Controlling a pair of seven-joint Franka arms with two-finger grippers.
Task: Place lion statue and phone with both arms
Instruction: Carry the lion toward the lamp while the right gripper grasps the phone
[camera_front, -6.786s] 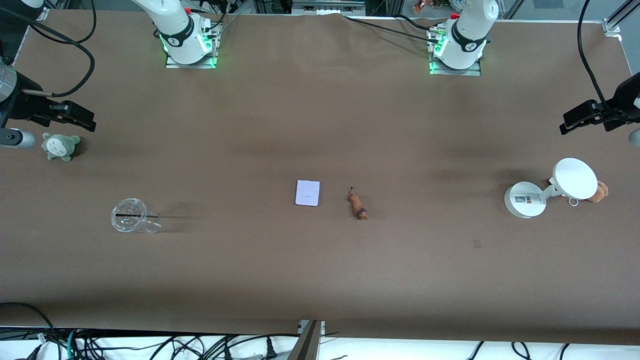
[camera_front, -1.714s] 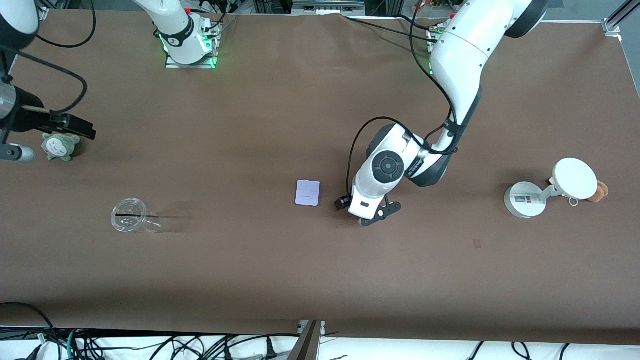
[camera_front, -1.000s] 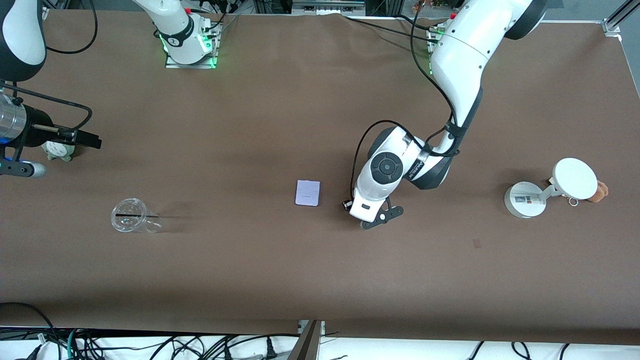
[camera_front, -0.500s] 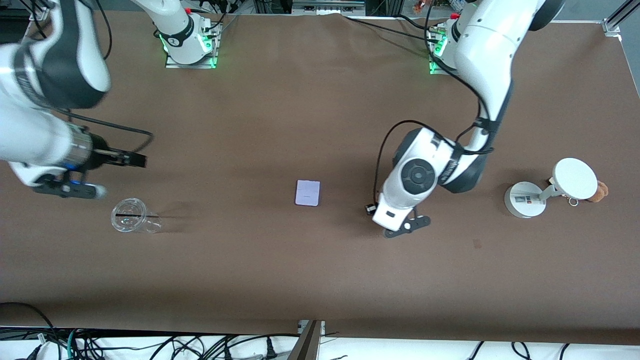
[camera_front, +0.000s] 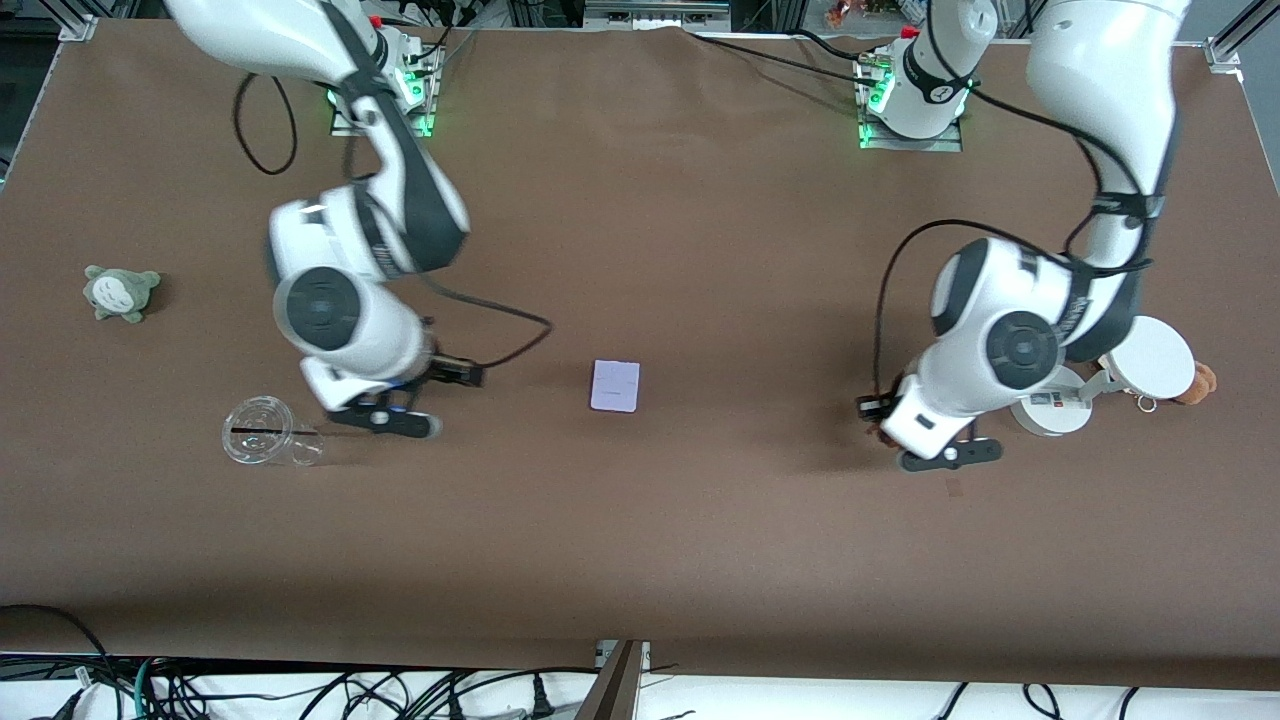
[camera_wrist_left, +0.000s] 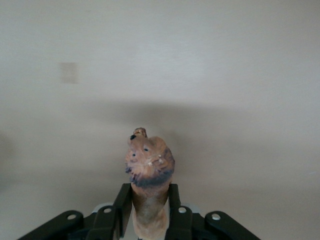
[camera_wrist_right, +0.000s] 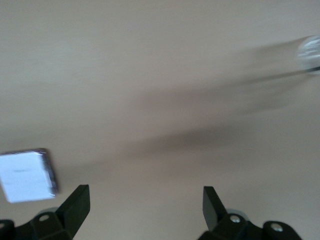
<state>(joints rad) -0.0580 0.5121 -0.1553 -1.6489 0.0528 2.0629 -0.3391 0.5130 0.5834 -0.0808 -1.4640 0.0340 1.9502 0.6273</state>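
The lion statue (camera_wrist_left: 149, 165), brown with a darker mane, is gripped between the fingers of my left gripper (camera_wrist_left: 148, 192). It is held over bare table beside the white stand. In the front view the left gripper (camera_front: 890, 425) is under the wrist, and only a brown edge of the lion (camera_front: 872, 431) shows. The phone (camera_front: 615, 386), a pale lavender rectangle, lies flat mid-table. My right gripper (camera_front: 385, 415) is over the table between the clear cup and the phone. In the right wrist view it (camera_wrist_right: 145, 200) is open and empty, with the phone (camera_wrist_right: 26, 176) off to one side of its fingers.
A clear plastic cup (camera_front: 265, 432) stands upright close to the right gripper. A white round stand (camera_front: 1045, 410) with a disc head and an orange-brown plush (camera_front: 1200, 382) sit at the left arm's end. A grey-green plush (camera_front: 120, 292) sits at the right arm's end.
The left arm has carried the lion from beside the phone toward the white stand. The right arm has swung in from the table's end to between the cup and the phone.
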